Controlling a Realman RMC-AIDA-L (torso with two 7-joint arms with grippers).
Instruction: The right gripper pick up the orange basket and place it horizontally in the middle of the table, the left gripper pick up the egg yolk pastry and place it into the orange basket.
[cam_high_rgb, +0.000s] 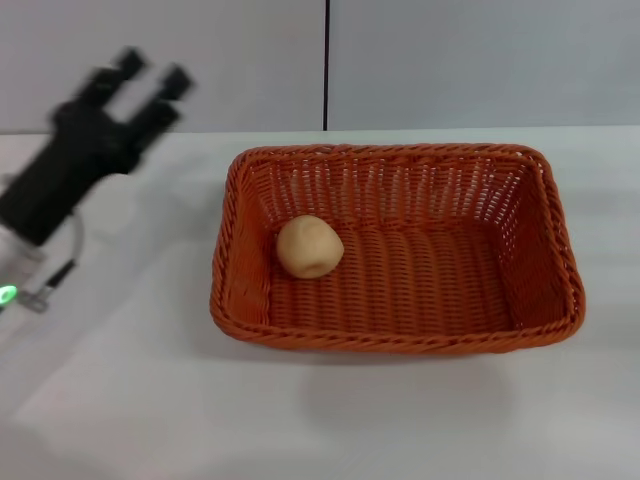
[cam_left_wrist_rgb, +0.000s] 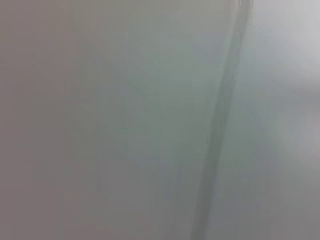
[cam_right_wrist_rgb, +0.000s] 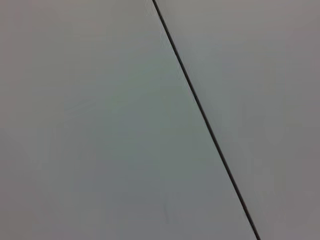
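Note:
The orange basket (cam_high_rgb: 396, 246) lies lengthwise in the middle of the white table (cam_high_rgb: 120, 400). Inside it, near its left end, rests the egg yolk pastry (cam_high_rgb: 309, 246), a pale beige ball. My left gripper (cam_high_rgb: 150, 78) is raised at the far left of the head view, well away from the basket, open with nothing between its two black fingers. The right gripper is out of view. Both wrist views show only the grey wall with a dark seam.
A grey wall (cam_high_rgb: 480, 60) with a vertical dark seam (cam_high_rgb: 326, 65) stands behind the table. Bare white tabletop lies in front of the basket and to both sides.

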